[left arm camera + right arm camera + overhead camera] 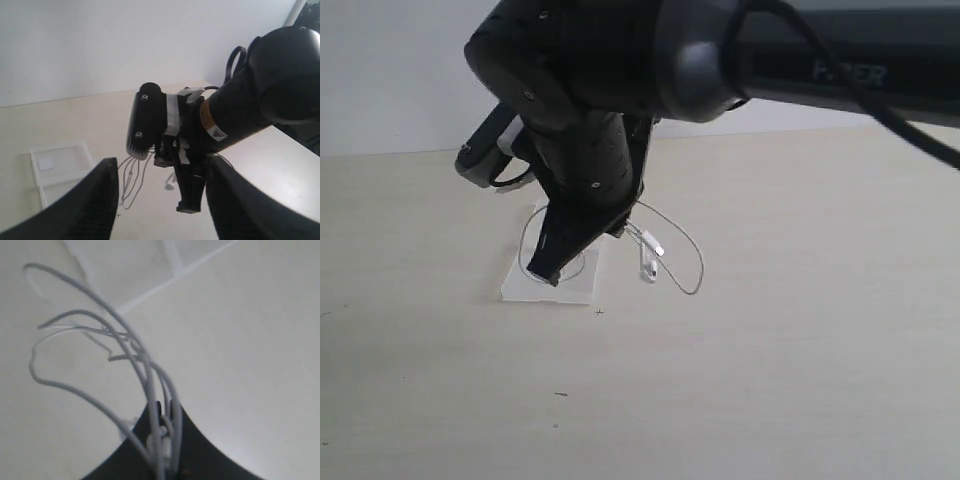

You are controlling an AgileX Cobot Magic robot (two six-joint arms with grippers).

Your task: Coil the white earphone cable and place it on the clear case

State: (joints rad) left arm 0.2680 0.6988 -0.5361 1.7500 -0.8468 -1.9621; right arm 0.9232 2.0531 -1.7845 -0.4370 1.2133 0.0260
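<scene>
My right gripper is pinching several strands of the white earphone cable between jaws pressed together, pointing tip-down over the clear case. In the exterior view, the loose loops are dangling at the case's three o'clock. My left gripper is hovering with its jaws spread wide.

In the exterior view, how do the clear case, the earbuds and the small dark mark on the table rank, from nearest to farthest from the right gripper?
1. The clear case: directly under the tips of the right gripper.
2. The earbuds: to the view's right, beside the case.
3. The dark mark: on the bare table, well toward the camera.
</scene>
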